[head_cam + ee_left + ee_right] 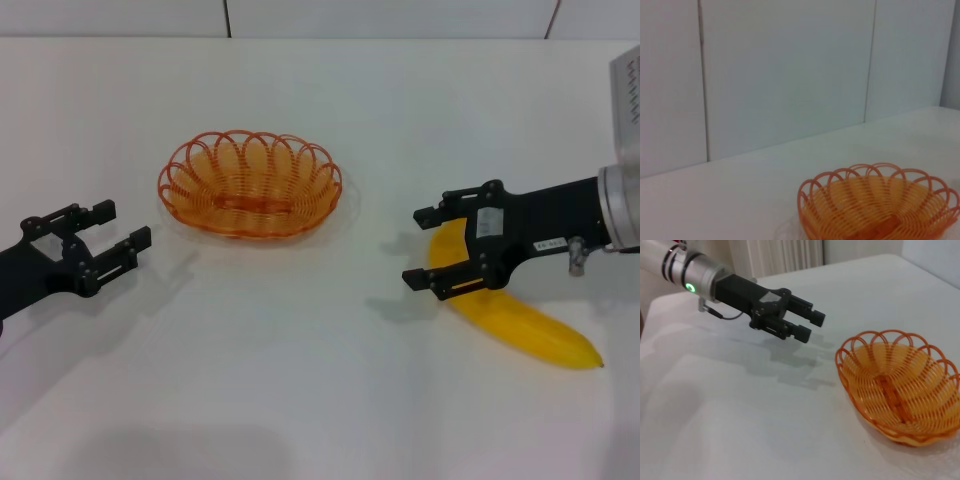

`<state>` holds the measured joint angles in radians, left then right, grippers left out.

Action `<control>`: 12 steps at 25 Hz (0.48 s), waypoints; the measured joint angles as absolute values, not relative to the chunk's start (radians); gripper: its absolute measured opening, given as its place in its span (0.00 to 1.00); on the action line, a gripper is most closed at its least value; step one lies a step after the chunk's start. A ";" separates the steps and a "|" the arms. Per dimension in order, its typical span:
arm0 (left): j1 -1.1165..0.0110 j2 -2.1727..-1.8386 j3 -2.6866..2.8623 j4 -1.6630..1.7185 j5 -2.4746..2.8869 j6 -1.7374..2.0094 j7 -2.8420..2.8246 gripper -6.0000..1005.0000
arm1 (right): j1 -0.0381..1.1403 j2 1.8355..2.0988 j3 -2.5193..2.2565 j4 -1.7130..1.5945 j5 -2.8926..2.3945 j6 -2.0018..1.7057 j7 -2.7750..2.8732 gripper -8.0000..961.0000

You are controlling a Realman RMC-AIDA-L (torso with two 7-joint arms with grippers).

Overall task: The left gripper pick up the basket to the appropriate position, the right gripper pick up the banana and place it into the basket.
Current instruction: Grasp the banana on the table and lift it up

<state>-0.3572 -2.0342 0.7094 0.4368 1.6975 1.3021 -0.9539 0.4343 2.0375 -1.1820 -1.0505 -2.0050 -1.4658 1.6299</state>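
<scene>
Bright, even light (soft shadows)

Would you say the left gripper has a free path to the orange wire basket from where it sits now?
Probably yes. The left gripper is open, apart from the basket and pointed roughly toward it, with only bare white table between them. The right gripper is over the banana, well off that path.

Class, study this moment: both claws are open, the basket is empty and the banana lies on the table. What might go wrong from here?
1. The right gripper is above the banana near one end, with most of the fruit trailing away; gripped there, it may droop or slip.
2. The basket is light looped wire; the left gripper, open and apart from it, may push it instead of catching the rim.
</scene>
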 joint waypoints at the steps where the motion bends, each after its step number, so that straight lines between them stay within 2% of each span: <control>1: -0.357 -2.034 0.708 0.432 1.696 1.303 -0.954 0.62 | 0.425 2.038 -1.192 -1.080 -2.014 -1.467 1.654 0.86; 12: -0.358 -2.035 0.706 0.426 1.695 1.291 -0.946 0.62 | 0.298 2.044 -1.346 -1.488 -2.246 -1.461 2.026 0.85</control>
<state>-0.3581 -2.0346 0.7057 0.4257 1.6952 1.2909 -0.9456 0.2980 2.0445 -1.3460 -1.4880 -2.2456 -1.4605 2.0264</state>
